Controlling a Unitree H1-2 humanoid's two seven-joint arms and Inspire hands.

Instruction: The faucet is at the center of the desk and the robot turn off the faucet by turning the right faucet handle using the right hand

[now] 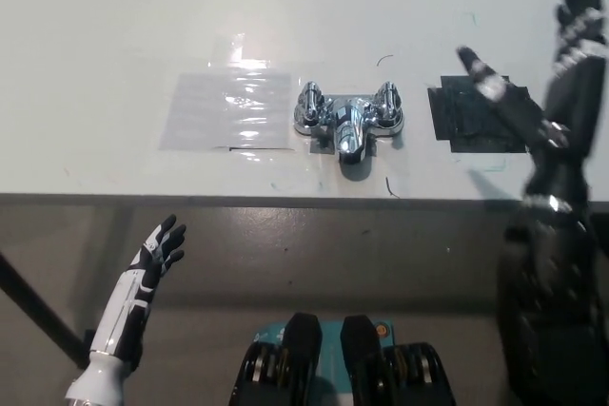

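- The faucet (347, 121) sits at the centre of the frame on the white bench (114, 26), chrome, with its right faucet handle (387, 102) and left handle (309, 102) both free of any hand.
- The right hand (557, 92) hangs at the right edge, fingers (485, 78) spread and holding nothing, over a black taped patch (466, 116); its arm is cut off by the frame's edge.
- A clear plastic sheet (228, 111) lies left of the faucet.
- The left hand (157, 254) rests at lower left, fingers apart, below the bench edge.
- No containers show.
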